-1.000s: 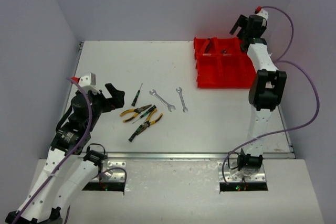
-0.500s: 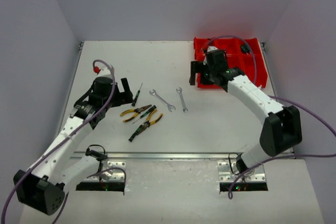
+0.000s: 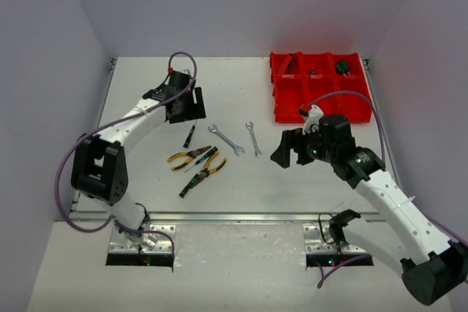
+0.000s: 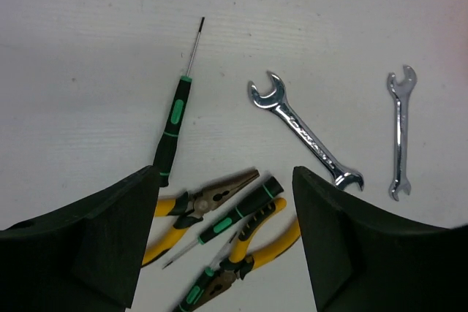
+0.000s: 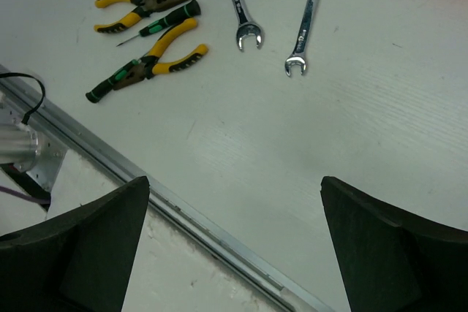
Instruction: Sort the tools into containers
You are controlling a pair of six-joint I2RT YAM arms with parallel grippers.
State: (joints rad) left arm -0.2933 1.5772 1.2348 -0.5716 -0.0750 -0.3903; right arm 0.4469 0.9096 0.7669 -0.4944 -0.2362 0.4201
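White table point(image 3: 234, 85); right hand point(image 3: 289, 153) now nearer, away from the containers point(image 3: 322, 104).

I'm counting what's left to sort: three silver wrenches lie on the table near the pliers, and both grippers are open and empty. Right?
Not three: the left wrist view shows two silver wrenches on the table, a larger wrench and a slimmer wrench, near the pliers. The left gripper and right gripper are open and empty.

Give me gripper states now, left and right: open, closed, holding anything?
Left gripper: open, holding nothing.
Right gripper: open, holding nothing.
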